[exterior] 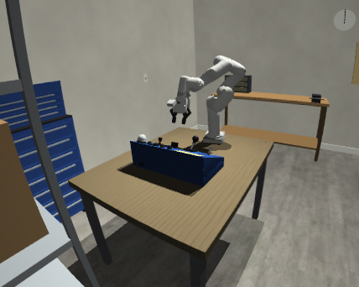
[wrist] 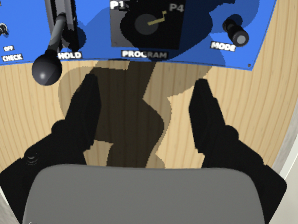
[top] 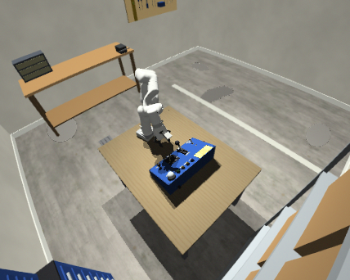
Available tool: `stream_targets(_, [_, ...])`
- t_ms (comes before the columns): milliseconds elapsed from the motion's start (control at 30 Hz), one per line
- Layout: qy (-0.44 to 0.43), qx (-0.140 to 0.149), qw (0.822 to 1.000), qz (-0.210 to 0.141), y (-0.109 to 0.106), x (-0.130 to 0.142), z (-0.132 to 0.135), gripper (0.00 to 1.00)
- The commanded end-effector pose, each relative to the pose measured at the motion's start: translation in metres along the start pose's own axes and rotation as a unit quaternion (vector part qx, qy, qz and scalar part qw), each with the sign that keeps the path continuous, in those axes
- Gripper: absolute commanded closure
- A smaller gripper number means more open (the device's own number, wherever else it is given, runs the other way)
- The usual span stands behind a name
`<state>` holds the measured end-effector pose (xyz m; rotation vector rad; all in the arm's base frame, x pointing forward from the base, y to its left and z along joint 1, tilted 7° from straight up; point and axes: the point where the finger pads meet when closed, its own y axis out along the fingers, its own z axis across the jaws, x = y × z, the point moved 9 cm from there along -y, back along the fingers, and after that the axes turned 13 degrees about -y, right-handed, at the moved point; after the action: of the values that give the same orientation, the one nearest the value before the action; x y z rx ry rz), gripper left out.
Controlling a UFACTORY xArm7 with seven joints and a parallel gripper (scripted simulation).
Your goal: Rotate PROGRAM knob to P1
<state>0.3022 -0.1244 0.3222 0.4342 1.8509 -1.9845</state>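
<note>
The blue console [top: 201,162] [exterior: 169,164] [wrist: 257,30] stands on the table. In the wrist view the dark PROGRAM knob [wrist: 146,24] is at the top centre, in shadow on a black plate. Its yellow pointer [wrist: 156,21] points up and right, towards the P4 label [wrist: 176,7]; the P1 label [wrist: 117,5] is at the upper left. My gripper [exterior: 179,122] [wrist: 145,91] is open and empty, fingers pointing down, above the console's height. In the wrist view its fingertips show below the PROGRAM label, over bare table, with the knob beyond them.
The HOLD lever with its black ball [wrist: 46,70] stands left of the knob, near the left finger in the wrist view. The MODE control [wrist: 239,36] sticks up on the right. A white dome [top: 170,175] [exterior: 142,138] stands at one end of the console.
</note>
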Motion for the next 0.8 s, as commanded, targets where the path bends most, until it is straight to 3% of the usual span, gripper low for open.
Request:
stream_targets(0, [0.0, 0.001, 1.0, 0.002, -0.001, -0.0011, 0.0004, 0.24])
stream_targets(500, [0.0, 0.001, 1.0, 0.002, -0.001, -0.0011, 0.0004, 0.24])
stream_targets(533, [0.0, 0.001, 1.0, 0.002, -0.001, -0.0012, 0.0004, 0.0])
stream_targets(767, [-0.001, 0.0, 1.0, 0.002, -0.0011, -0.0102, 0.002, 0.0])
